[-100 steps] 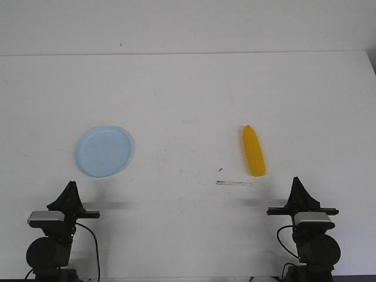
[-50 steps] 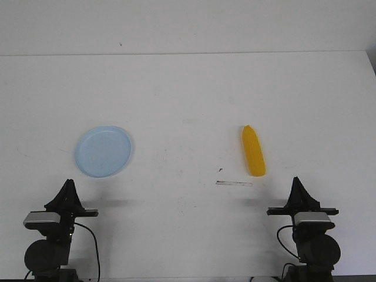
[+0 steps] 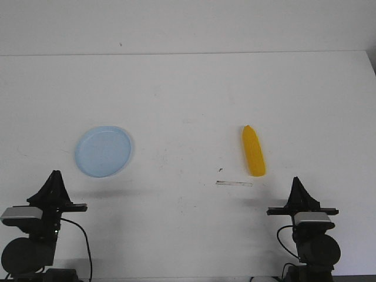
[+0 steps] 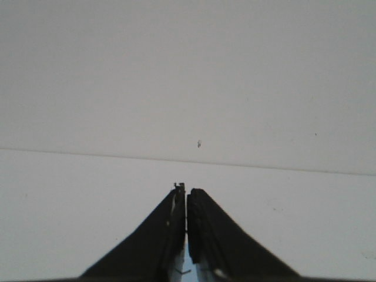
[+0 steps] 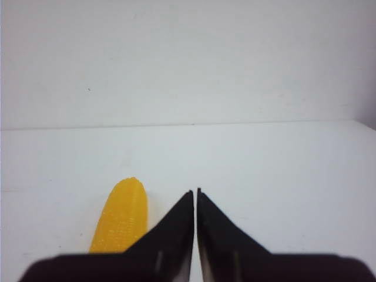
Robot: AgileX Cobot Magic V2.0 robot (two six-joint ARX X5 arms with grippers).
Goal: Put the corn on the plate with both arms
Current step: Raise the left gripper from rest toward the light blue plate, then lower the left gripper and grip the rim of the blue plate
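The yellow corn (image 3: 253, 151) lies on the white table right of centre, its pointed end away from me. It also shows in the right wrist view (image 5: 121, 216), beside the fingers. The pale blue plate (image 3: 103, 151) lies flat at the left; part of it shows behind the fingers in the left wrist view. My left gripper (image 3: 55, 175) is shut and empty near the table's front left edge, in front of the plate; its tips meet in the left wrist view (image 4: 186, 189). My right gripper (image 3: 296, 181) is shut and empty at the front right, just in front and right of the corn; it shows shut in the right wrist view (image 5: 195, 191).
A thin strip of clear tape (image 3: 234, 184) lies on the table in front of the corn, with a small dark speck (image 3: 220, 170) near it. The table's far edge (image 3: 188, 54) meets a white wall.
My left arm has moved up, away from the plate. The right arm, corn and plate have not moved.
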